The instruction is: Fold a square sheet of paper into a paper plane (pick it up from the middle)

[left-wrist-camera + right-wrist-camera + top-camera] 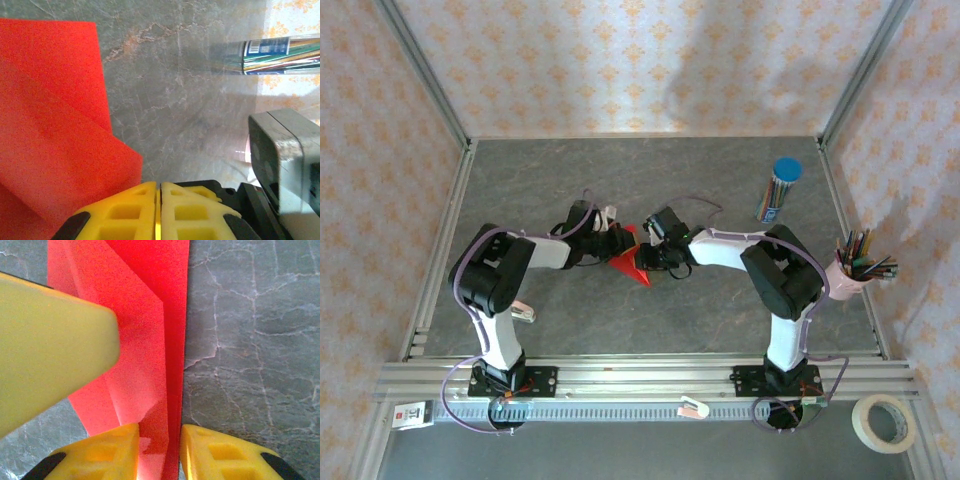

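Observation:
The red square sheet of paper (628,262), partly folded with creases and a point toward the near side, lies on the grey table between the two arms. In the left wrist view the paper (50,125) spreads left of my left gripper (160,192), whose yellow fingers are pressed together with nothing between them. One left finger (50,340) rests across the paper (145,340) in the right wrist view. My right gripper (160,440) stands open by a narrow gap, and the folded right edge of the paper runs between its fingers. The two grippers (615,242) (658,252) meet over the paper.
A blue-capped tube of coloured pencils (778,190) lies at the back right, also in the left wrist view (280,55). A pink cup of pencils (855,268) stands at the right edge. A tape roll (885,422) lies outside the front rail. Aluminium rails (440,260) border the table.

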{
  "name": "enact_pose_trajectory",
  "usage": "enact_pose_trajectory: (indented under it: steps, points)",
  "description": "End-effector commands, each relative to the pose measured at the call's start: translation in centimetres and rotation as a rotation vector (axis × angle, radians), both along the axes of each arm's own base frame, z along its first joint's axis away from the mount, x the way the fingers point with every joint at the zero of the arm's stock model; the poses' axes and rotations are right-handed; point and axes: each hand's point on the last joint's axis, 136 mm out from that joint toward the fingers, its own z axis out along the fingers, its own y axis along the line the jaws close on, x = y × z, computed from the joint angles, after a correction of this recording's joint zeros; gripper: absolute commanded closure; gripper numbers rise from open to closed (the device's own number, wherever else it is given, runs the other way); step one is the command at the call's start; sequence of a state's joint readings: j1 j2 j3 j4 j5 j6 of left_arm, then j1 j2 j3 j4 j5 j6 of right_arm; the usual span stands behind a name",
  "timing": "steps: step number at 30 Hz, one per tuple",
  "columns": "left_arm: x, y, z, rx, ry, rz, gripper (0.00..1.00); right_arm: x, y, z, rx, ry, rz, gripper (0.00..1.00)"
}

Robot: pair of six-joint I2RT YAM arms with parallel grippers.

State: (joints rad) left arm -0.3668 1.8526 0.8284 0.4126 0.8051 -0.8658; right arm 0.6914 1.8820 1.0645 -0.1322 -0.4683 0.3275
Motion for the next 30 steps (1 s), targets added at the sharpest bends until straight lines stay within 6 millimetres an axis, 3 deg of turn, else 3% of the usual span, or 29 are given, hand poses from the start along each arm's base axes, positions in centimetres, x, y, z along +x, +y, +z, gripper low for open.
enact_pose_trajectory:
  steps: [1, 9, 16, 23, 27, 30]
  points:
    - [0.1, 0.2, -1.4, 0.055, 0.021, 0.008, 0.9, -2.4, -1.6, -5.1, -0.138, 0.085, 0.016, 0.71]
    - [0.2, 1.0, -3.1, 0.112, 0.057, 0.041, 0.92, -2.6, -1.8, -5.3, -0.14, 0.091, 0.013, 0.71]
    - [0.4, 1.1, -3.1, 0.121, 0.055, 0.048, 0.92, -2.5, -1.6, -4.7, -0.126, 0.087, 0.007, 0.71]
    - [0.2, 1.2, -3.1, 0.119, 0.056, 0.043, 0.92, -1.5, -0.3, 0.6, 0.024, 0.04, -0.025, 0.69]
    - [0.1, 1.1, -3.2, 0.118, 0.057, 0.039, 0.92, -1.0, -0.6, 3.6, 0.107, 0.013, -0.066, 0.66]
    - [0.1, 1.0, -3.1, 0.114, 0.054, 0.036, 0.92, -0.9, -0.7, 4.8, 0.162, 0.013, -0.079, 0.64]
